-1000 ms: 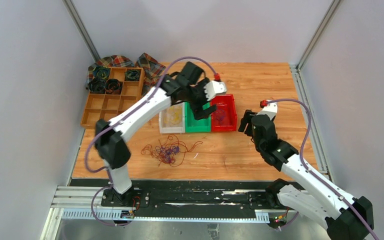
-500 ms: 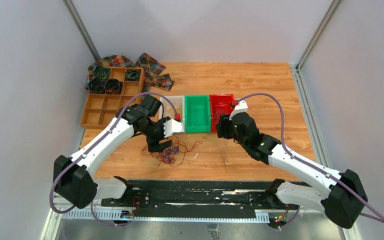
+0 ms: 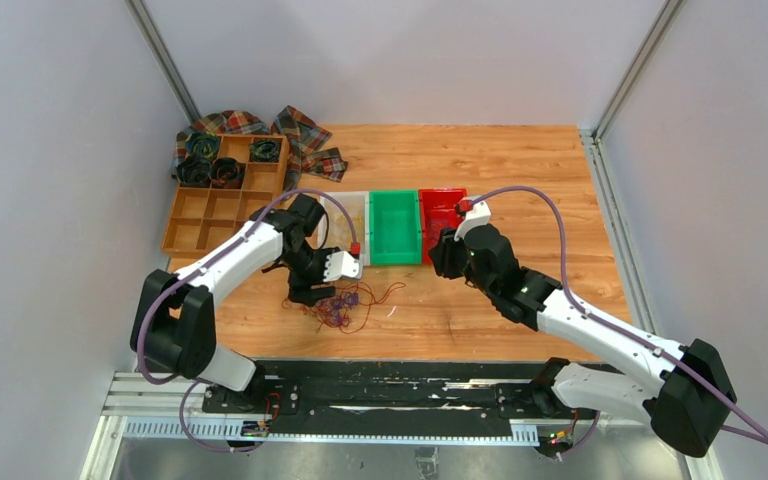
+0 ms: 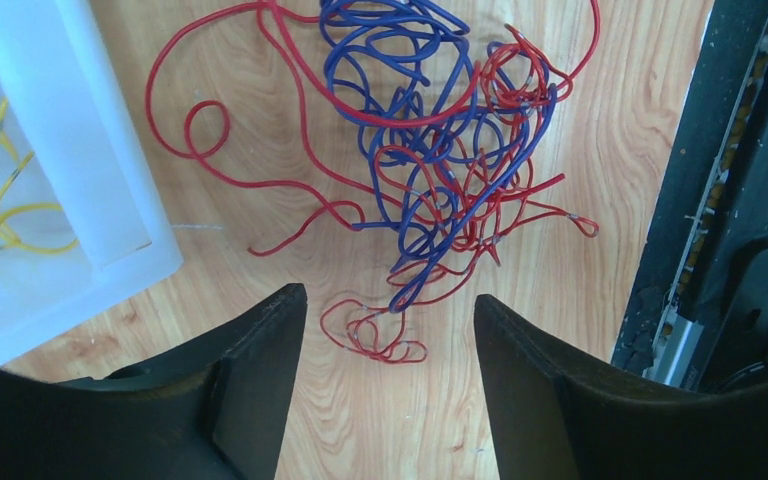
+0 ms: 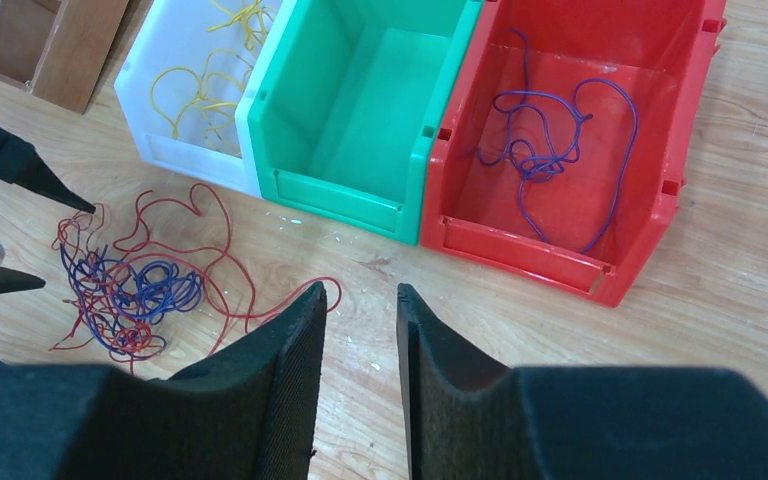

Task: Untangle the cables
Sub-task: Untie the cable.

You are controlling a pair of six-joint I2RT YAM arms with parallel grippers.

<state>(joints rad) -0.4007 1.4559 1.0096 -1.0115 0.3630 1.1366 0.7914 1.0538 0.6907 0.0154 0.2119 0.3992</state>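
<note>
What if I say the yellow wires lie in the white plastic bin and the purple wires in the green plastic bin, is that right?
Not quite. The right wrist view shows the thin purple wires in the red plastic bin; the green plastic bin is empty. The thin yellow wires do lie in the white plastic bin.

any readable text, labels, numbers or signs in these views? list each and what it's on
None readable in any view.
White bin, green bin, red bin: plain walls, no label.
Wooden tray: no marking that shows.
Cables: no print visible on the insulation; anything there would be too fine to read.
</note>
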